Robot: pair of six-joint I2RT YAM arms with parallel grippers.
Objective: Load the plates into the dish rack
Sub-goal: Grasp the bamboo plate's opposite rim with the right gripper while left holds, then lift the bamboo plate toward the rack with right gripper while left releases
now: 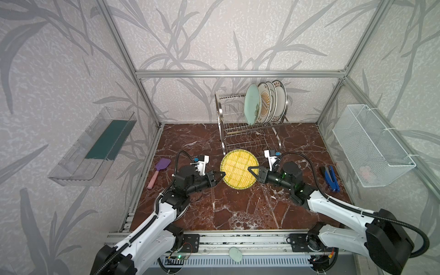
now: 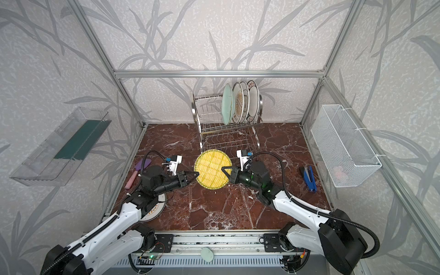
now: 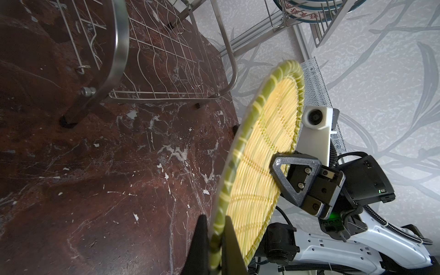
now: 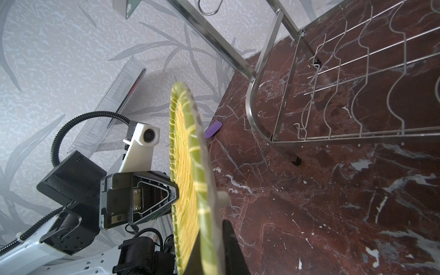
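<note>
Just in front of the dish rack (image 1: 245, 139), the yellow ribbed plate (image 1: 239, 169) is held off the tabletop (image 1: 238, 209), with left hand (image 1: 223, 173) and right hand (image 1: 250, 169) clamped on opposite rims. Unequal pulls could twist the thin rim free and drop it, or knock it against the rack.

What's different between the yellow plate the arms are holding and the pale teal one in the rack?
The yellow plate is ribbed with a green rim; the teal plate is smooth with a flower. The yellow plate is gripped at opposite edges by the left tool and the right tool; the teal plate stands on edge in the rack beside other plates. Both are round.
</note>
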